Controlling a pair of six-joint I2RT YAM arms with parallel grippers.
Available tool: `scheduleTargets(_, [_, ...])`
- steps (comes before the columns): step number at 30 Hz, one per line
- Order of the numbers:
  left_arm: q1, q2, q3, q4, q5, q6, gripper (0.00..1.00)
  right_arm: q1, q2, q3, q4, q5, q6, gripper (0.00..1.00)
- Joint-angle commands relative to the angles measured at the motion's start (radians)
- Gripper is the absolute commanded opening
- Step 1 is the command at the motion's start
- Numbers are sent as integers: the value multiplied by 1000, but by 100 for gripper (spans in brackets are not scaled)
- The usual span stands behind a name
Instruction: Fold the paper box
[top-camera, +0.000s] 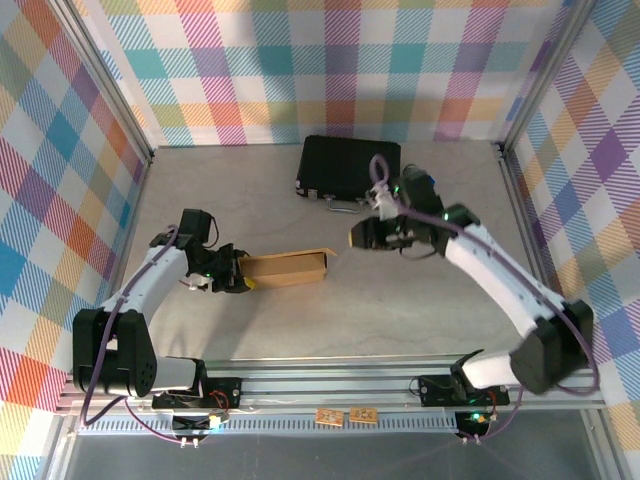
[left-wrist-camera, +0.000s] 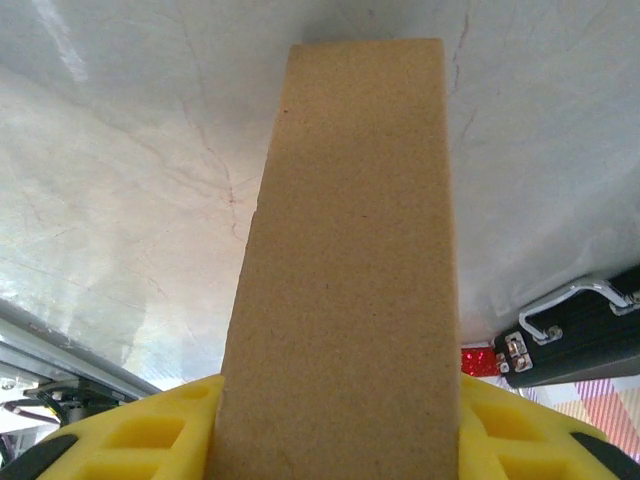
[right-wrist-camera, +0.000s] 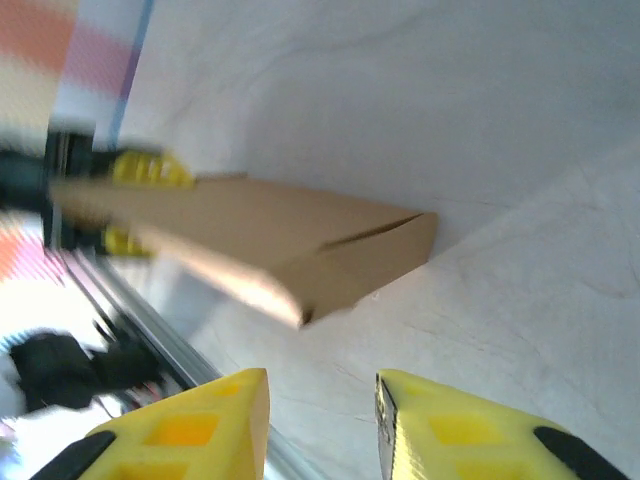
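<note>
From above, the paper box (top-camera: 285, 267) is held opened out and long above the table (top-camera: 400, 310), left of centre. The left gripper (top-camera: 232, 272) is closed on its left end, so the box runs from the jaws toward 3 o'clock. The right gripper (top-camera: 362, 236) hangs off the box's right end at about 2 o'clock, near it but apart. A black case (top-camera: 350, 165) sits at 12 o'clock from that gripper.

In the left wrist view, the box (left-wrist-camera: 350, 250) rises toward 12 o'clock from between the yellow fingers (left-wrist-camera: 150, 435), which are clamped on its near end. The case (left-wrist-camera: 585, 335) shows at 4 o'clock.

In the right wrist view, which is blurred, the right gripper (right-wrist-camera: 322, 420) has its fingers parted with nothing between them. The box (right-wrist-camera: 270, 240) lies ahead at 11 o'clock, untouched, and its far end seems pinched by the other gripper's yellow pads.
</note>
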Motion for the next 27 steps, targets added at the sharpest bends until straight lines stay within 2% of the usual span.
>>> scheduleTargets(1, [21,41,21,-96,-20,21,21,61,-44,-99,203,177,-327,34])
scheduleTargets(7, [54,129,42,-113,-27,22,21,156,77,9,156,270,-486,34])
scheduleTargets(14, [71,205,101,-140,-33,69,20,181,210,146,72,290,-523,34])
scheduleTargets(27, [80,242,125,-126,-42,4,20,206,299,224,-16,310,-493,20])
